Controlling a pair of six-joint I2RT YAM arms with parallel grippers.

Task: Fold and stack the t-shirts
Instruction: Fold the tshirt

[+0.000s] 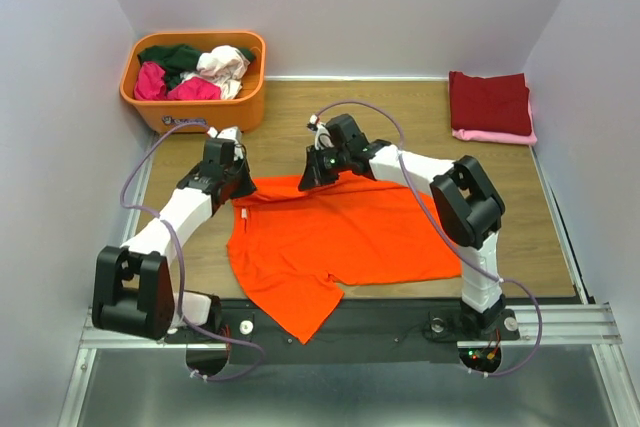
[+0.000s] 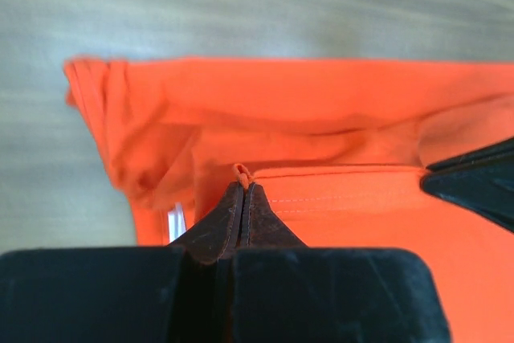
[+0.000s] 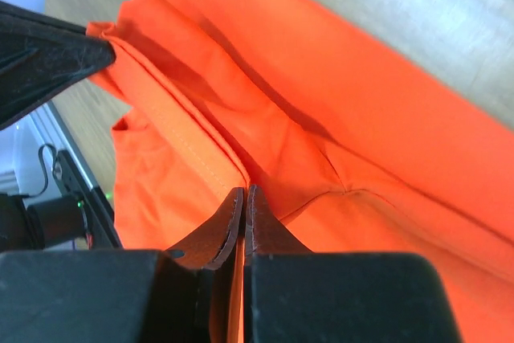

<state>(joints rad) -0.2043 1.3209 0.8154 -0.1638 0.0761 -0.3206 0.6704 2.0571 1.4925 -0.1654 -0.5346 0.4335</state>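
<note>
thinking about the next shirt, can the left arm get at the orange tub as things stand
Probably not yet: the left gripper is shut on the orange t-shirt. The tub sits just beyond it, with nothing between.

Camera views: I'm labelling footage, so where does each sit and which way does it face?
Top external: above and behind, looking down at the table; left arm, right arm show.
Left wrist: on the left arm, looking along the left hand pinching the orange shirt.
Right wrist: on the right arm, looking along the right hand pinching the same shirt.
Shared: each wrist view catches the other hand.
</note>
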